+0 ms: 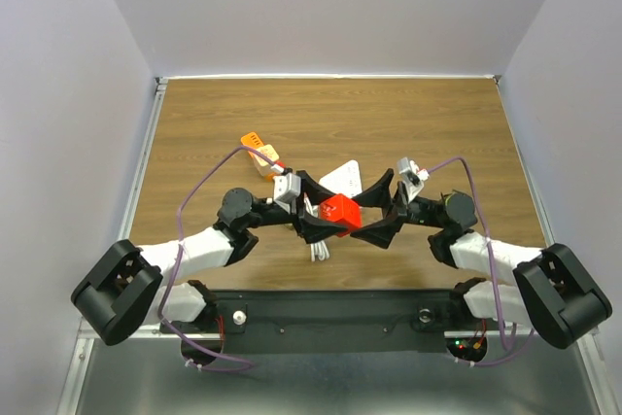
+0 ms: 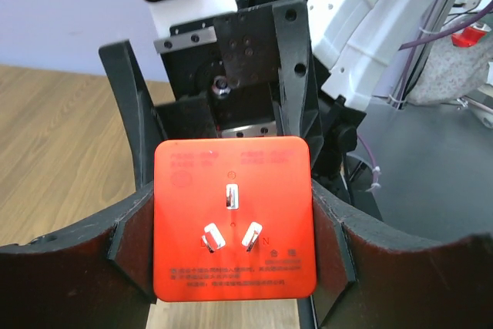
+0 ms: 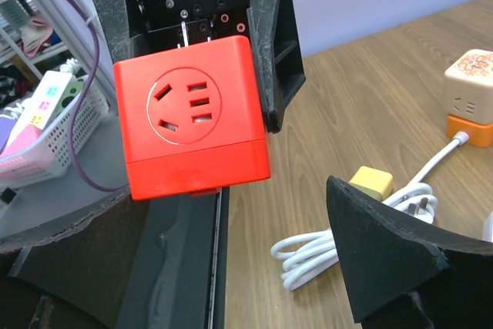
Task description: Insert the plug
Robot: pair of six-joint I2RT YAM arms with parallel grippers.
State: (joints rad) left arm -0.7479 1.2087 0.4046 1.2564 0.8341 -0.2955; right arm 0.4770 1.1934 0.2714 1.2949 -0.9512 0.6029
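Far-left of centre: orange-and-cream cube (image 1: 262, 154) sits on the desk (image 1: 437, 123), well apart from both arms. Left end effector (image 1: 335, 213) is clenched on the red plug cube (image 1: 341, 211), fingers (image 2: 131, 244) pressed on two opposite sides. The cube is held off the desk, at centre. Three metal prongs (image 2: 229, 196) face the left wrist; the socket face (image 3: 183, 102) faces the right arm. A coiled white cable (image 3: 339, 244) lies on the desk below the cube, with a small yellow block (image 3: 370, 182) touching it. Right end effector (image 1: 377, 209) is released, jaws spread wide. It's aimed at the socket face from just beside the cube; no contact visible.
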